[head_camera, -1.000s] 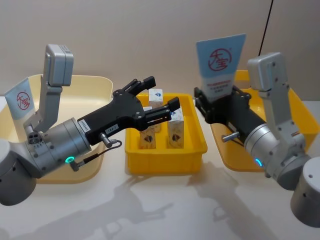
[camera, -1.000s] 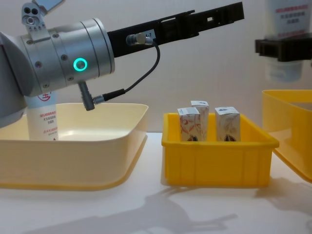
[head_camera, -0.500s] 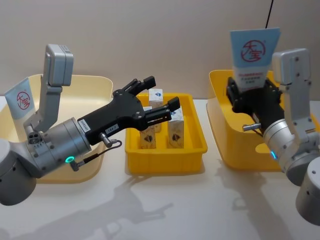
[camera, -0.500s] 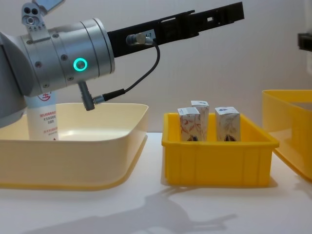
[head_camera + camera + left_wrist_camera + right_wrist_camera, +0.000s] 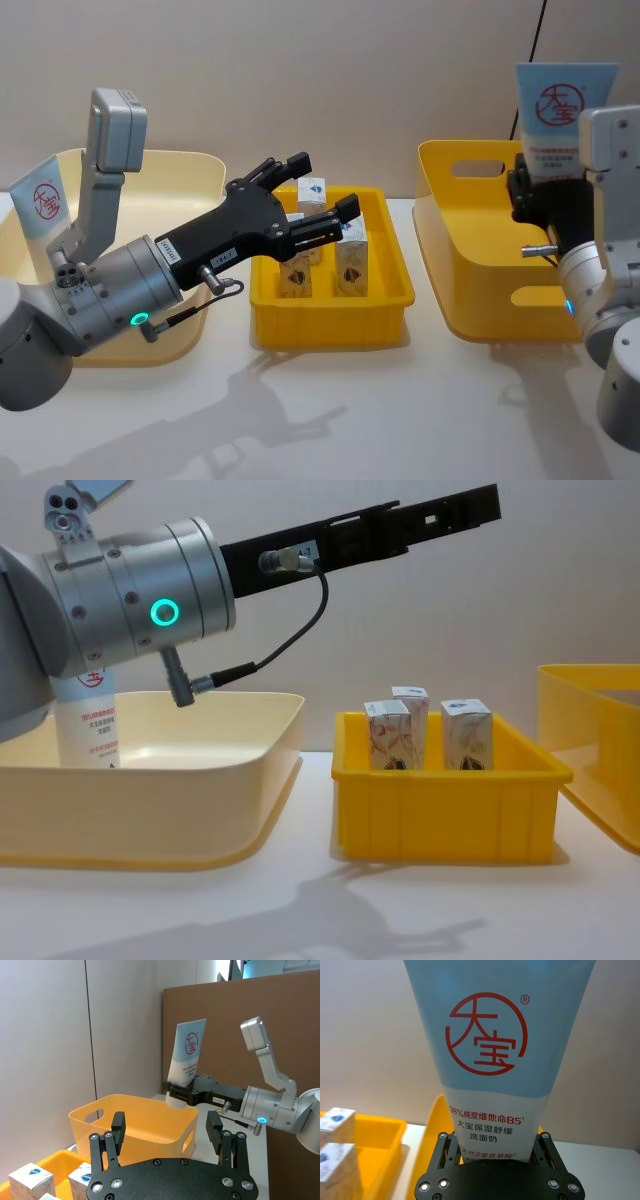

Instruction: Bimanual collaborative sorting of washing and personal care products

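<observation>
A pale blue-white tube with a red round logo stands upright in my right gripper, which is shut on its lower end, at the far right over the right side of the orange bin. The right wrist view has the same tube clamped between the fingers. My left gripper hovers open above the small yellow bin, nothing between its fingers. Three white cartons with orange-red swirls stand in that bin. A second tube stands in the cream bin.
The three bins stand in a row on the white table, cream on the left, small yellow in the middle, orange on the right. A wall rises close behind them. The table in front of the bins is bare.
My right arm has carried the tube to the right, from near the small yellow bin to the far side of the orange bin, leaving the chest view. The left arm has not moved.
</observation>
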